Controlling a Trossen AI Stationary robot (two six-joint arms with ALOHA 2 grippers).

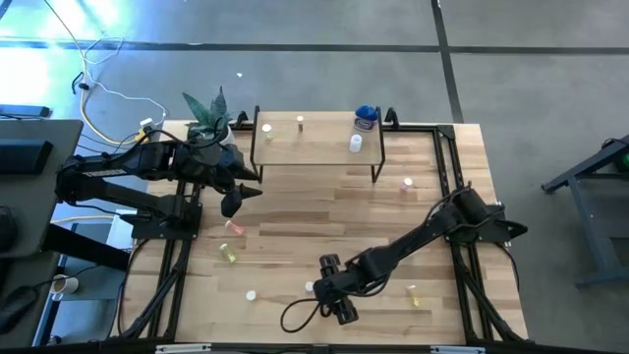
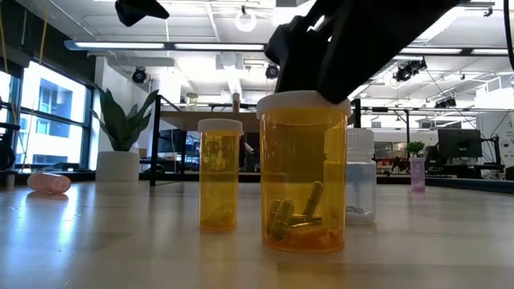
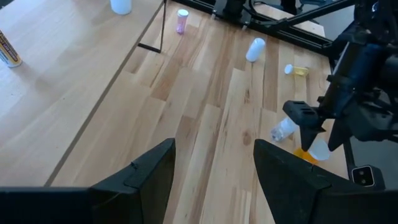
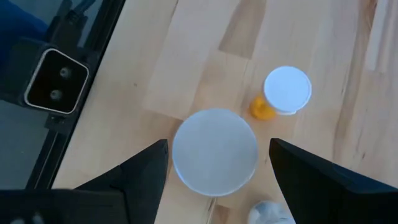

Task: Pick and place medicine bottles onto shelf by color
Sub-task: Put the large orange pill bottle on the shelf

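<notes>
A large orange medicine bottle (image 2: 303, 172) with a white cap (image 4: 214, 151) stands upright on the table near its front edge. My right gripper (image 4: 214, 171) hangs open just above it, slanting down, one finger on either side of the cap. A smaller orange bottle (image 4: 286, 93) stands beside it, and a clear one (image 2: 361, 177) stands behind. My left gripper (image 3: 211, 174) waits open in the air at the table's left, near the shelf (image 1: 314, 147). The shelf carries a blue bottle (image 1: 366, 118) and three small ones.
Other bottles lie about the table: a pink one (image 1: 234, 226) and a yellow one (image 1: 228, 254) at the left, a white cap (image 1: 252, 294), a yellow one (image 1: 413, 292) and one (image 1: 407, 182) at the right. A potted plant (image 1: 208, 113) stands at the far left.
</notes>
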